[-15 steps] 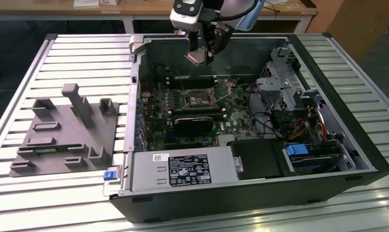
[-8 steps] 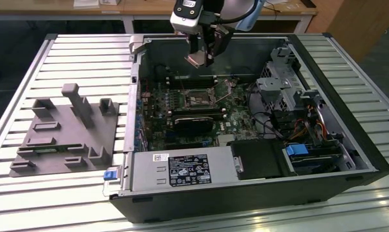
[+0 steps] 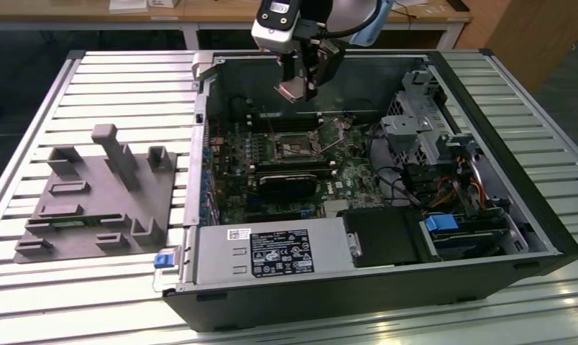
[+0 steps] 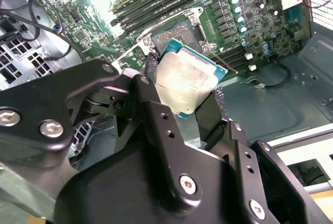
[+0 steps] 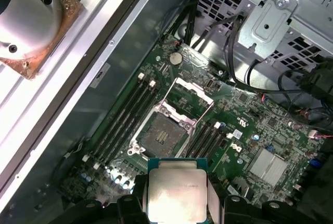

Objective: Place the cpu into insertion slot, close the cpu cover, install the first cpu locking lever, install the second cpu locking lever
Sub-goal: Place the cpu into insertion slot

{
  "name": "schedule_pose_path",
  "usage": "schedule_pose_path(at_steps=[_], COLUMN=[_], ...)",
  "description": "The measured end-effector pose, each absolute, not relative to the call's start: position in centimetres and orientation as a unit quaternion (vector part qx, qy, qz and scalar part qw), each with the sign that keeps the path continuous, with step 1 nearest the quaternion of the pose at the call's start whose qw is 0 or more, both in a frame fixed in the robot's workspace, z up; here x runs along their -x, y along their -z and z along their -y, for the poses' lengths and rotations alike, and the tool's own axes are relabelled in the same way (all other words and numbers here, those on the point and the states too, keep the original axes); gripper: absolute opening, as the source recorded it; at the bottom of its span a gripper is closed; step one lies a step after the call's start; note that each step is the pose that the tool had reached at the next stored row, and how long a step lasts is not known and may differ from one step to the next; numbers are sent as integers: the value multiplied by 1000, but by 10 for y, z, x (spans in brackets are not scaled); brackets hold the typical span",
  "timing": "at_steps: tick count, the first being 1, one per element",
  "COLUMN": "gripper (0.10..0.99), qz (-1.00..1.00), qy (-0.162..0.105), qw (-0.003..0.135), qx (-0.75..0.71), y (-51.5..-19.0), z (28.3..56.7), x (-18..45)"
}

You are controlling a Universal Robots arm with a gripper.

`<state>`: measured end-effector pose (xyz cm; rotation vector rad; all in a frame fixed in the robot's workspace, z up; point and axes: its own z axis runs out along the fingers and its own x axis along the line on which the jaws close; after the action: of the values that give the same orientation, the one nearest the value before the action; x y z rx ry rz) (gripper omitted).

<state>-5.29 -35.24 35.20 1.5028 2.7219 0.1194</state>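
**A:** Pincer?

**B:** Gripper clamped on the cpu, with its fingers on two opposite edges. The pale metal face is turned towards the wrist cameras. The chip hangs in the air above the open case.

**A:** Handling?

**B:** Light, stiff and flat, I'd judge. The rims are likely slick and the underside delicate. The edges look like the right place to hold it.

**A:** Beneath?

**B:** Insertion slot bare, dark centre showing, with the cpu well apart above it. The cpu cover is swung open beside the slot.

**A:** Room?

**B:** Memory slots flank the socket and sit low. Cables and the drive cage lie farther off. The way straight down looks open.
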Motion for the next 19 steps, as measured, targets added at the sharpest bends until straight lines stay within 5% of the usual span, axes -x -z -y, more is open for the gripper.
schedule_pose_path(at_steps=[19], gripper=[541], qz=[-863], qy=[-38], qw=[16], qx=[-504], y=[-349], z=[352], x=[53])
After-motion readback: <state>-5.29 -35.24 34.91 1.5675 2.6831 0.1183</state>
